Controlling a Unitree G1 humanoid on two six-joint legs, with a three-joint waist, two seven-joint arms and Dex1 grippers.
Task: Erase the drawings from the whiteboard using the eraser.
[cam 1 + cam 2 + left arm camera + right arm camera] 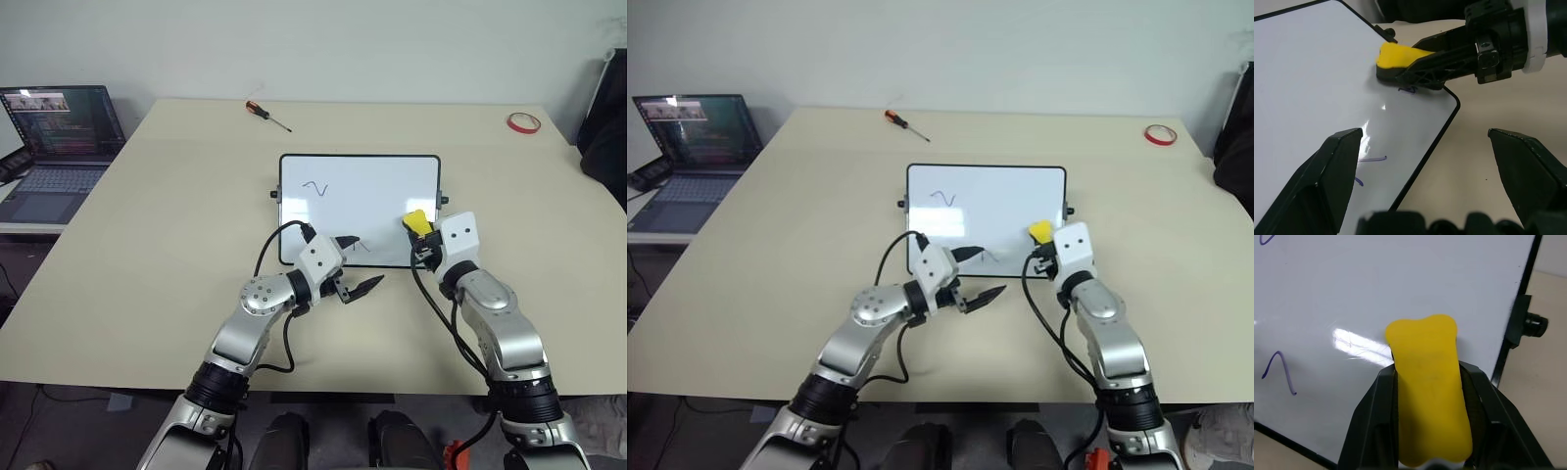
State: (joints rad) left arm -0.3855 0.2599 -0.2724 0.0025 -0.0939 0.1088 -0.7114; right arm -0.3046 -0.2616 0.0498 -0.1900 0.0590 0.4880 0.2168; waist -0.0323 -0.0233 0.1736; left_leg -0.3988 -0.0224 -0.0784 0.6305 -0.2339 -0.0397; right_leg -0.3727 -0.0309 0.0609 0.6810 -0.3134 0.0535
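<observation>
The whiteboard (377,176) stands upright in the middle of the table. One dark zigzag drawing (314,187) sits in its upper left part, and another (361,247) lies near its bottom edge. My right gripper (422,235) is shut on the yellow eraser (416,219), which rests against the board near its lower right corner. In the left wrist view a small blue mark (1407,90) peeks out from under the eraser (1396,56). My left gripper (361,262) stands open and holds nothing, in front of the board's bottom edge beside the lower zigzag.
An open laptop (59,137) stands on a side desk at the far left. A red-handled screwdriver (267,115) lies at the back of the table, and a red tape ring (523,121) at the back right. A dark object (607,127) stands by the right edge.
</observation>
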